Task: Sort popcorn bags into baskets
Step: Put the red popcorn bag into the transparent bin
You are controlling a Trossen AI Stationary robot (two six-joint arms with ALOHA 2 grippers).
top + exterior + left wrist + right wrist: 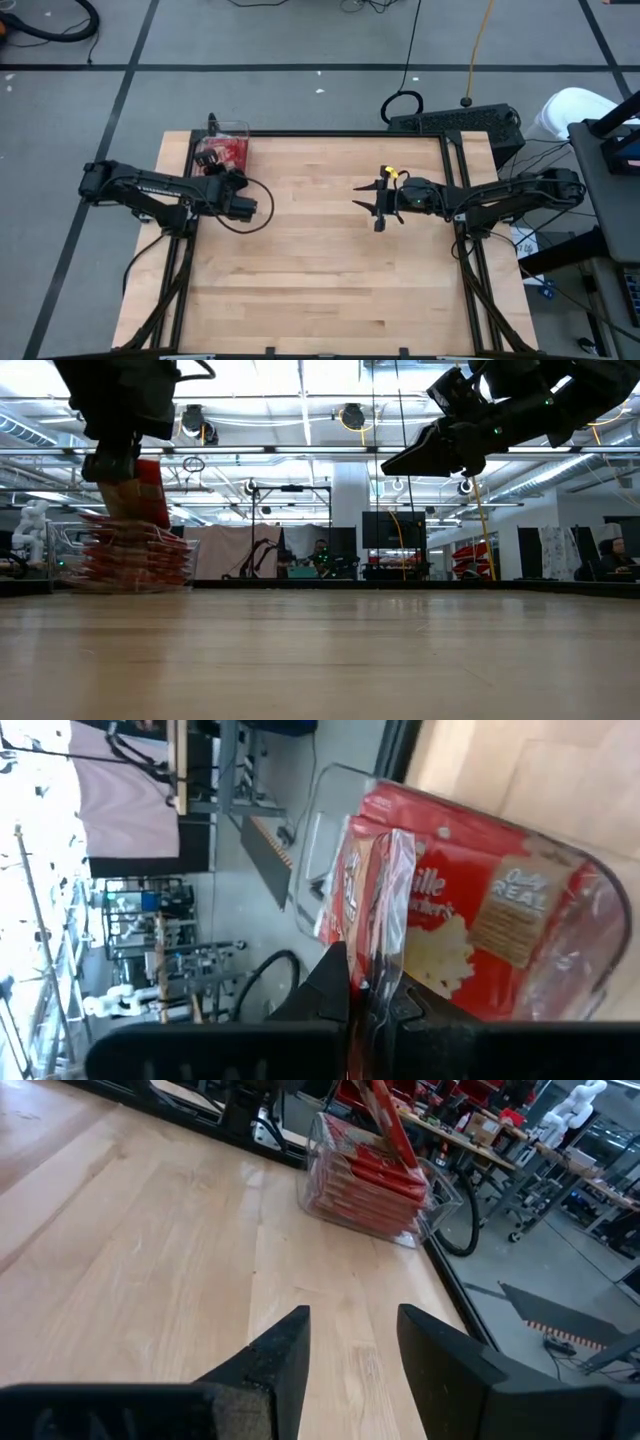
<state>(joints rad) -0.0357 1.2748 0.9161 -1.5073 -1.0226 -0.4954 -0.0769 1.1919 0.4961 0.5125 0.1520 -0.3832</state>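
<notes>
At the table's ten o'clock corner, your left gripper [222, 170] hangs over the clear basket [243, 127], fingers clenched on the edge of one red popcorn bag [378, 910] that dangles roughly upright above the stack [135, 560] of bags already filling the bin. In the low view the held bag [148, 493] sits just above that pile, apparently not yet resting on it, and the stack looks to reach about the basket's rim, so you have little depth to work with. To finish this placement cleanly, you would do well to bring the bag down until its lower edge meets the top of the pile, tip it toward flat, and only then let go; released while upright, it could lean over the wall and slide out toward the floor beyond the table edge. Keep the fingers clear of the thin plastic wall, which would likely shift if nudged. No loose bags show on the wooden table [320, 270], so this may be the last one. At about two o'clock, your right gripper [378, 205] waits above bare wood, well apart from the basket, its fingers spread and holding nothing.
</notes>
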